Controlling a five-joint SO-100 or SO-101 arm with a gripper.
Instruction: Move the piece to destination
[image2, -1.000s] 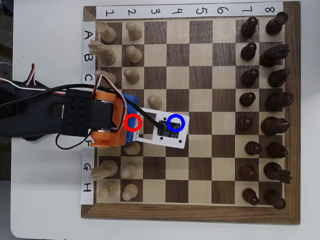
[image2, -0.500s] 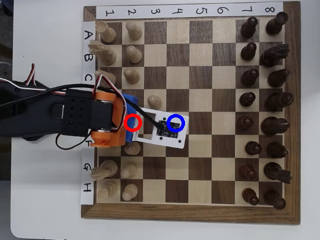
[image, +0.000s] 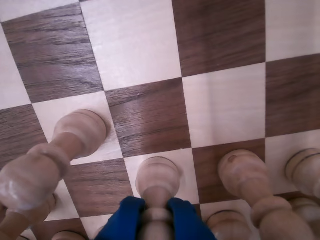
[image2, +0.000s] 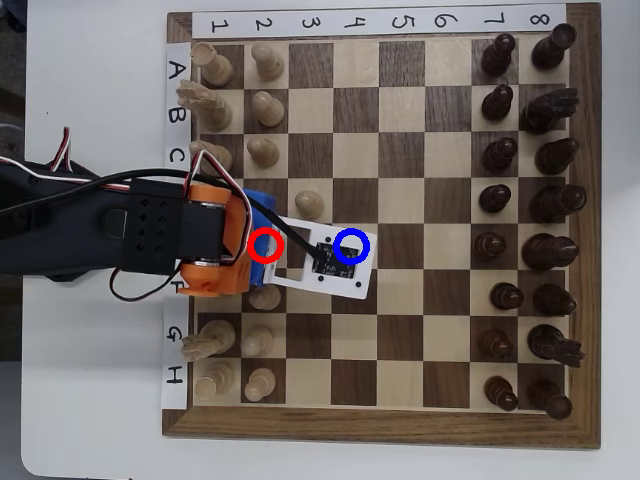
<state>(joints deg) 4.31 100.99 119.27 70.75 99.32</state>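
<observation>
In the wrist view, blue fingers (image: 156, 220) apparently clench the piece (image: 157, 182) by its neck.

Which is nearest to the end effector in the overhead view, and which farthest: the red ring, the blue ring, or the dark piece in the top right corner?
1. Red ring: right at the end effector, near the board's left side.
2. Blue ring: further right, over the white camera mount.
3. Dark corner piece: top right, column 8.

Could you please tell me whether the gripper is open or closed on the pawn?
Closed on it: in the wrist view, the gripper's blue fingers press both sides of the pale pawn.
</observation>
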